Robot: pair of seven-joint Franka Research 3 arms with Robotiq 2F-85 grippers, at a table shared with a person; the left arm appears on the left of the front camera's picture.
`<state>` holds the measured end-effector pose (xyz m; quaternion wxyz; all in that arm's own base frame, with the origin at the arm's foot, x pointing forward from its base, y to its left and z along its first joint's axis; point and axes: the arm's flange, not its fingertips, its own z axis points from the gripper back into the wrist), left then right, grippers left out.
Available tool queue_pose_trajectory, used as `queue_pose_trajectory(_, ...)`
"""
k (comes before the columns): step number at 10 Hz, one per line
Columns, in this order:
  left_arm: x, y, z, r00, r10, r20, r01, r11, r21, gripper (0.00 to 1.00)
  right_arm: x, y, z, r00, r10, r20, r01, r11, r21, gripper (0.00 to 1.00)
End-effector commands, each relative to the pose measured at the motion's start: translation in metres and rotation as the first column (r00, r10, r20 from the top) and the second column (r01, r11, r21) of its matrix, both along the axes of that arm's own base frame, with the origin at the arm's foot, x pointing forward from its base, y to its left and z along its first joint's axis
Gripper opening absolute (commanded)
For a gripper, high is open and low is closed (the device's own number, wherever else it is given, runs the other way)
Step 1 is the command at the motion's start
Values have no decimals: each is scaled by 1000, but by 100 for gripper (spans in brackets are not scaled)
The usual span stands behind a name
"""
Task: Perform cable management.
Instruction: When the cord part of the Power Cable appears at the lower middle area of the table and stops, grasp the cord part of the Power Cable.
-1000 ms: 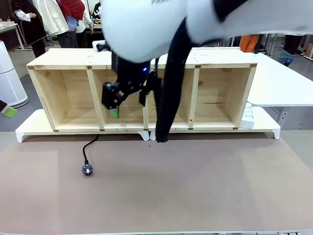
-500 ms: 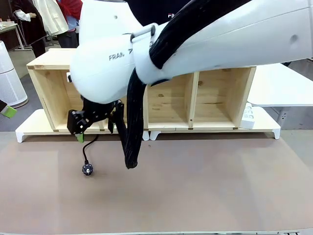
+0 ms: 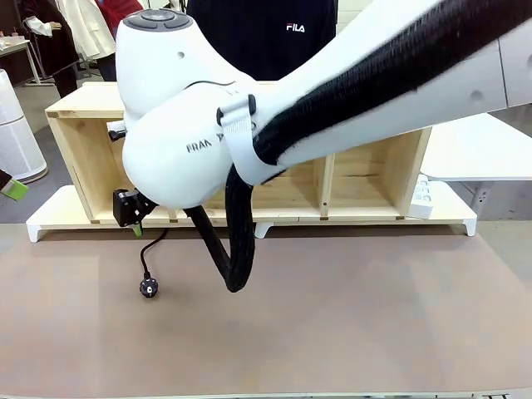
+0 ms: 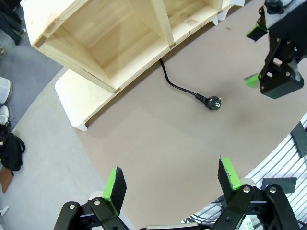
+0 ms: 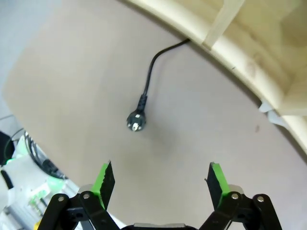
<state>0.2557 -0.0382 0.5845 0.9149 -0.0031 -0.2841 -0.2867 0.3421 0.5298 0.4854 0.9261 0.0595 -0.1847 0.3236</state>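
While my right claw (image 5: 159, 175) hangs above the bench (image 3: 349, 316) with its jaws spread wide and nothing between the green pads, the cable (image 5: 146, 91) lies on the mat below and ahead of it. Its round plug (image 5: 135, 120) rests flat on the surface, and its other end runs under the front edge of the wooden shelf (image 3: 366, 166). My left claw (image 4: 171, 178), looking down on the same spot, is likewise wide open and empty. Hazards, as I judge them: the cord is thin and glossy, so pads closing off-centre could miss it or squeeze it out sideways; the plug is round and may roll or skid on the smooth mat if one finger lands first; the hidden far end may snag at the shelf's white base (image 3: 50, 218) if I pull before its routing is known; the braided sleeve (image 3: 241, 249) looping low from my right arm could sweep the cord; and my two claws are near one another, so a careless reach risks contact. Surface: a plain grey-brown mat, flat, carrying the cable alone. Room: a person (image 3: 274, 33) in a dark top stands behind the shelf, a power strip (image 3: 421, 198) sits at its right end, and a white table (image 3: 482, 141) stands beyond.
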Motion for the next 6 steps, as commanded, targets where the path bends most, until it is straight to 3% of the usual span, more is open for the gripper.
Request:
queue_pose_trajectory(1, 2, 0, 1, 1000, -4, 12, 4, 1000, 0, 100, -6, 8, -15, 997, -54, 62, 54, 999, 8, 100)
queue_pose_trajectory(6, 2, 0, 1, 1000, -4, 12, 4, 1000, 0, 100, -2, 4, -8, 999, -32, 31, 32, 999, -4, 100)
